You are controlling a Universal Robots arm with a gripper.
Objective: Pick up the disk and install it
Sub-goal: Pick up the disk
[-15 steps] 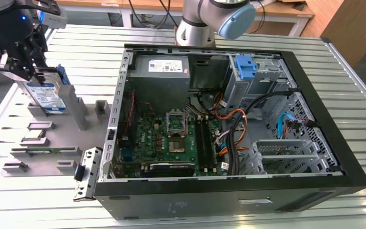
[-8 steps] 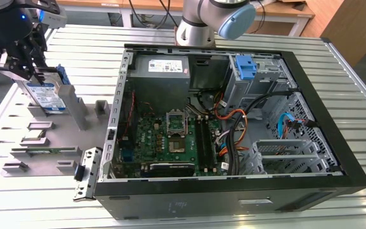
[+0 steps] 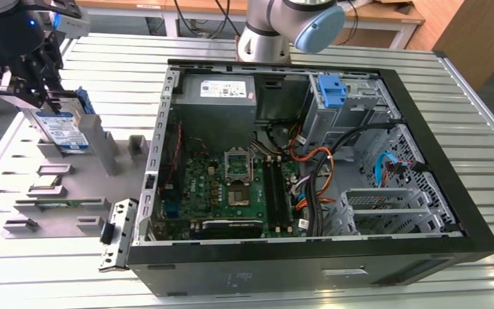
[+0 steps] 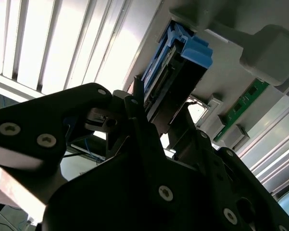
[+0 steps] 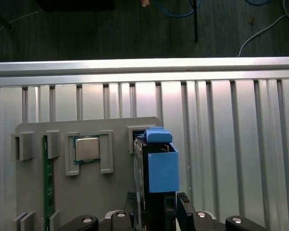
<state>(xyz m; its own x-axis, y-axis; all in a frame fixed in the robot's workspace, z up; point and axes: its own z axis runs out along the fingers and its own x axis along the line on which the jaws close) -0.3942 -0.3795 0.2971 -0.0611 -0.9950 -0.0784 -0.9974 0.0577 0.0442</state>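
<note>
The disk (image 3: pixel 62 131) stands on edge in a slot of the grey fixture plate (image 3: pixel 84 187), at the exterior view's left. It is silver with a white-and-blue label and blue rails. My gripper (image 3: pixel 52 103) comes down on its upper end, one finger on each flat side, shut on it. In the first wrist view the disk's blue rail (image 5: pixel 161 168) runs up from between my fingers (image 5: pixel 182 202). The second wrist view looks past a black finger (image 4: pixel 137 103) to the disk's edge (image 4: pixel 175 72), which still sits against the plate.
The plate also holds a square processor chip (image 5: pixel 86 148) and a green memory stick (image 5: pixel 47 183). The open computer case (image 3: pixel 316 257) lies to the exterior view's right, with a blue-tabbed drive bay (image 3: pixel 331 90), power supply (image 3: pixel 217 96) and cables. The arm's base (image 3: pixel 264 32) stands behind it.
</note>
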